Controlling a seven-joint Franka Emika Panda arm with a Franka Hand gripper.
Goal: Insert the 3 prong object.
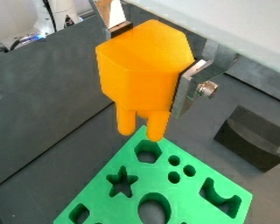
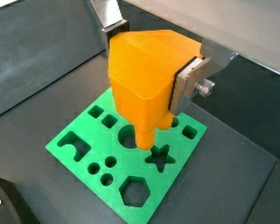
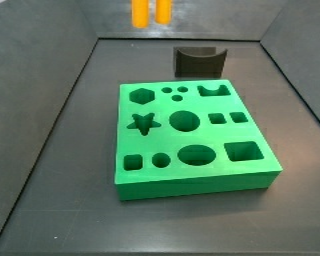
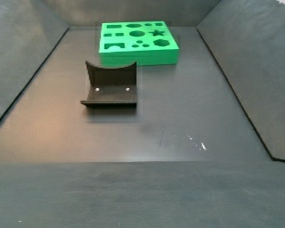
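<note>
My gripper (image 1: 149,61) is shut on the 3 prong object (image 1: 140,74), a bright orange piece with its prongs pointing down; both wrist views show it (image 2: 143,79). Two silver fingers press its sides. The prongs hang above the green board (image 1: 95,206), over its cut-out holes (image 2: 78,131), without touching it. In a side view only the prong tips (image 3: 151,10) show at the top edge, high above the board (image 3: 163,142). In a side view the board (image 4: 139,55) lies at the far end and the gripper is out of view.
The dark fixture (image 3: 199,60) with a curved notch stands on the floor just beyond the board, and shows in a wrist view (image 1: 254,136) and a side view (image 4: 109,86). Dark walls enclose the floor.
</note>
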